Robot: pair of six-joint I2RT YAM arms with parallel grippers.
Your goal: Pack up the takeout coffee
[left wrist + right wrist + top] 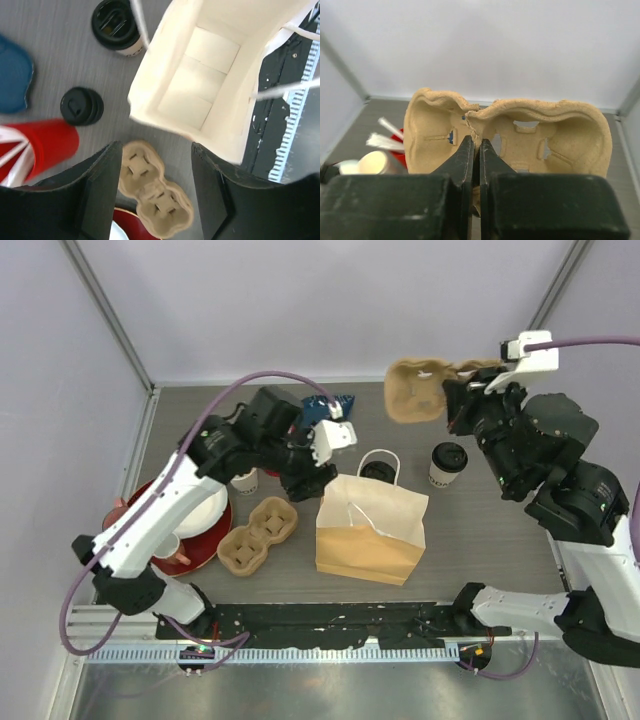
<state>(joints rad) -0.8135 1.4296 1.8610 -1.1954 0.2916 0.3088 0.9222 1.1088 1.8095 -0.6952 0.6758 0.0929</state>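
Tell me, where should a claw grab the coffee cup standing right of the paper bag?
Probably around the cream paper wall just under the black lid, coming in from its right. The coffee cup stands upright with the paper bag on its left, and the wider lid rim should stop slipping.

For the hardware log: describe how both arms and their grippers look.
The left arm and right arm share white links, black joints and a looping purple cable. The left gripper and right gripper have blocky black fingers.
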